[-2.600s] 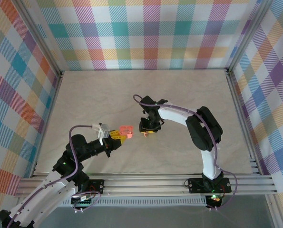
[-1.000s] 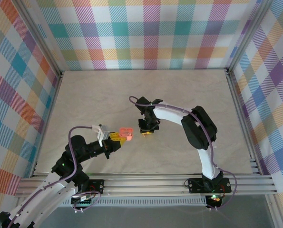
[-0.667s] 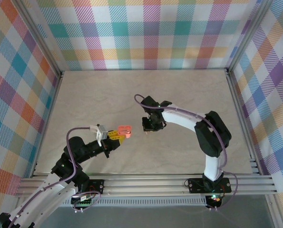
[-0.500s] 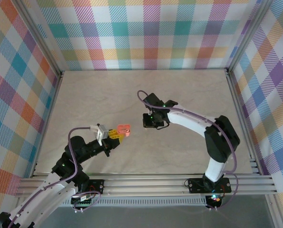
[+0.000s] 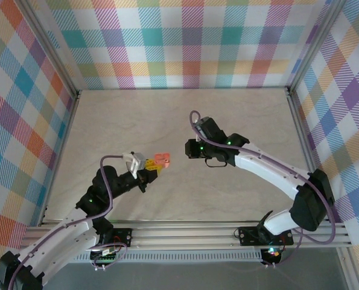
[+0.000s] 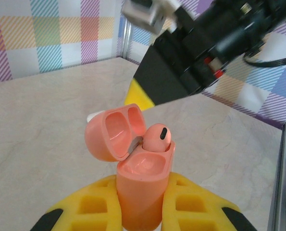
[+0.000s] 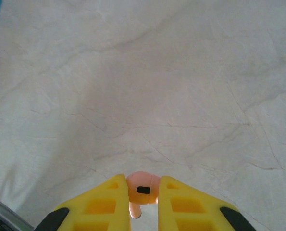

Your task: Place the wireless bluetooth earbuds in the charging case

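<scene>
The pale, marble-patterned tabletop lies bare across its far half, and the work takes place above its near middle. Two white-and-black arms reach in from the near edge. The left arm runs low and angles rightward, while the right arm stretches long to the left. Their tips face each other, near but apart.

The left claw is clamped on the lower body of the salmon-pink, rounded plastic charging case, with its yellow fingers on either side. It holds the case upright and clear of the tabletop, mouth upward, with the hinged lid thrown back. I judge this is meant to present the wells openly to the other arm and to steady the case against a push.

The right claw, just right of the case in the top view, is closed on a tiny salmon-pink stemmed earbud. It pinches the bulb from both sides, and the stem hangs free below, which suits a stem-first drop.

A second salmon-pink earbud already sits in the case, in the well on the right in the left wrist view, with its bulb standing proud. The well beside it looks empty, so this case seems half filled. The next move likely calls for lining the hanging stem up over that empty well. A slight tilt could catch the rim or nudge the seated bud.
</scene>
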Available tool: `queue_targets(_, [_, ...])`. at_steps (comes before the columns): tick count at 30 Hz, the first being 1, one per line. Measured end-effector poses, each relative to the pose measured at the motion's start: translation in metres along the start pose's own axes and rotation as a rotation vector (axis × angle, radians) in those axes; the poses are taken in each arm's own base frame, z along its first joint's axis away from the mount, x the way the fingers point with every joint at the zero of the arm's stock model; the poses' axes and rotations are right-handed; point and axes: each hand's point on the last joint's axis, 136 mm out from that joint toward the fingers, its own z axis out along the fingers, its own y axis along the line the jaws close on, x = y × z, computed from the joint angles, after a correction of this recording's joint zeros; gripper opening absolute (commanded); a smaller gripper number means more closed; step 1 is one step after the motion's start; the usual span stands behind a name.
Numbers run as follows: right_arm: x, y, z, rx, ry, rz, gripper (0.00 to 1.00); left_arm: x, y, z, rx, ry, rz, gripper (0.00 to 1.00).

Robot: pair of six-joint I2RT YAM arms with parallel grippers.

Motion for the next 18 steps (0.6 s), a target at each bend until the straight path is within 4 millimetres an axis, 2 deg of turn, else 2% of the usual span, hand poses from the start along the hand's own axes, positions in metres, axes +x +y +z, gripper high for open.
queue_targets(4, [-0.011,0.018,-0.02,-0.042,-0.085,-0.026,0.15,0.008,0.003,0.011,0.004,0.042,-0.015,0.0])
queue_targets(10, [-0.018,0.034,-0.048,-0.084,-0.213,-0.054,0.15,0.003,0.005,0.029,0.024,0.045,-0.026,0.0])
queue_targets(13, [-0.016,0.04,-0.056,-0.103,-0.258,-0.065,0.15,0.002,0.006,0.036,0.032,0.038,-0.037,0.0])
queue_targets(18, [-0.014,0.049,-0.059,-0.141,-0.299,-0.059,0.15,-0.003,0.007,0.044,0.042,0.026,-0.046,0.0])
